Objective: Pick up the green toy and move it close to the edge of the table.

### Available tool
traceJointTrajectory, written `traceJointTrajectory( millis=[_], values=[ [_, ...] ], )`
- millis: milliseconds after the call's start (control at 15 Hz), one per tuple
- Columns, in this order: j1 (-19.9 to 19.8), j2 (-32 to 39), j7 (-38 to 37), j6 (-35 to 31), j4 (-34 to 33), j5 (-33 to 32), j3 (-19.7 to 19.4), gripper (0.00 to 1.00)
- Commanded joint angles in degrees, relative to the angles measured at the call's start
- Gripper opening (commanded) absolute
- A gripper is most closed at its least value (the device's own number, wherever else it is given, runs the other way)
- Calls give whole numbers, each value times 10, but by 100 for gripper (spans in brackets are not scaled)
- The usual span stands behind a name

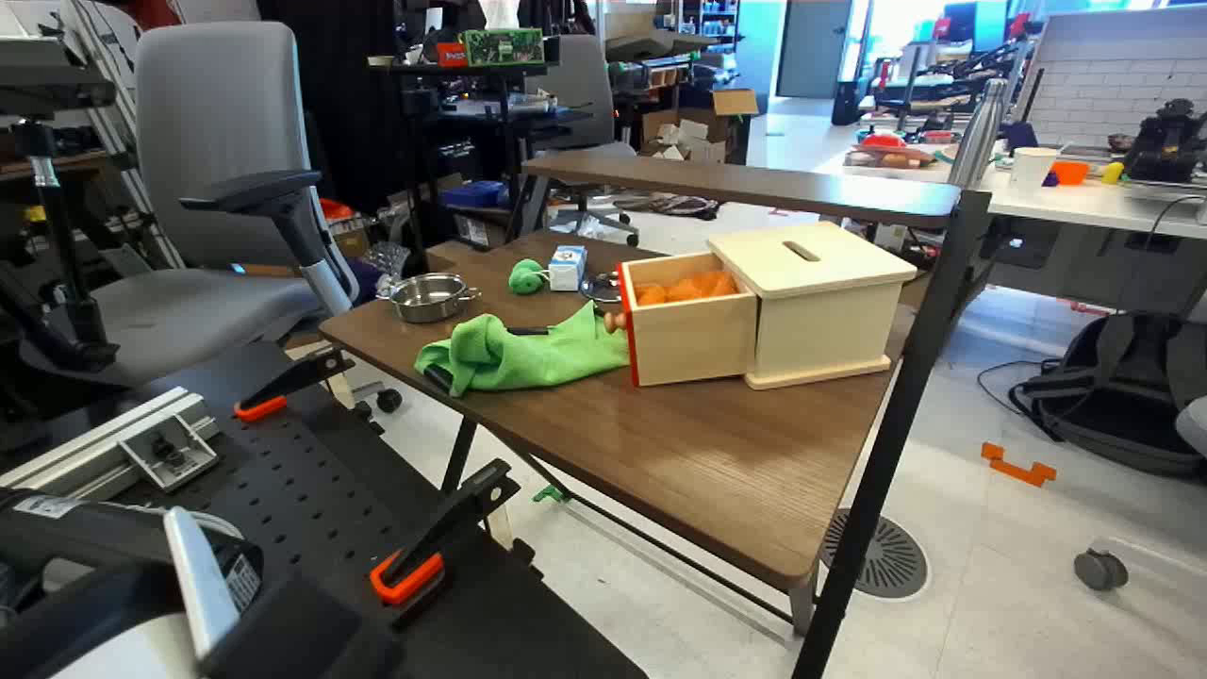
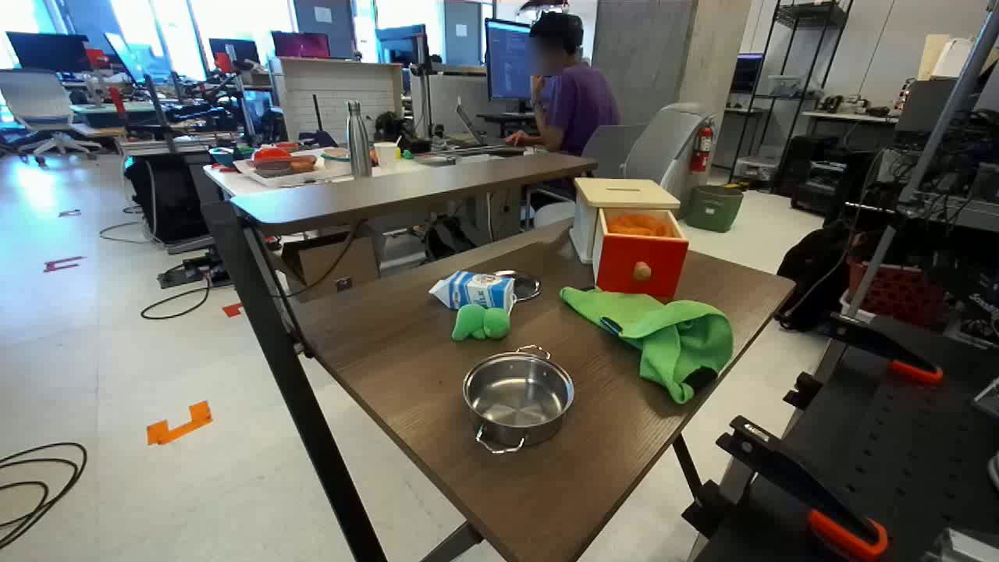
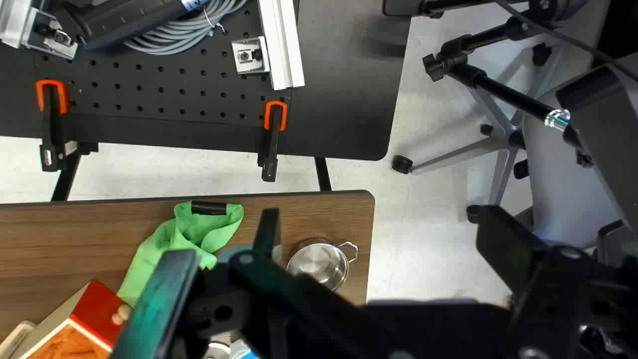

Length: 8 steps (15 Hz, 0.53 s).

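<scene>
The green toy, soft and rounded with two lobes, shows in both exterior views [image 1: 527, 276] [image 2: 480, 322]. It lies on the brown wooden table [image 1: 717, 453] [image 2: 375, 351], close beside a blue and white milk carton [image 1: 568, 269] [image 2: 474, 290]. In the wrist view the toy does not show; the gripper's dark parts cover that area. My gripper [image 3: 380, 214] is open, its fingers wide apart with nothing between them. It is high above the table's corner and the floor, and it does not show in the exterior views.
A metal pot [image 2: 518, 398] [image 3: 319, 264] stands near the toy. A green cloth [image 1: 528, 356] [image 2: 675, 336] lies at the table's edge. A wooden box [image 1: 820, 311] has its red-fronted drawer [image 2: 640, 261] pulled out. A raised shelf [image 1: 745, 184] runs along one side.
</scene>
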<state>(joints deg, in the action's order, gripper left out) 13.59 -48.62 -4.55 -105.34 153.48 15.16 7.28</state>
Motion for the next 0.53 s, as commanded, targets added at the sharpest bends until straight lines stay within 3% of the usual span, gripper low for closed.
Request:
traceJointTrajectory(
  millis=[0, 333, 467],
  values=[
    [-9, -1, 5, 3, -2, 5, 7, 100],
    [-9, -1, 5, 3, -2, 5, 7, 100],
    [-13, 4, 0, -29, 6, 1, 16, 100]
  ],
)
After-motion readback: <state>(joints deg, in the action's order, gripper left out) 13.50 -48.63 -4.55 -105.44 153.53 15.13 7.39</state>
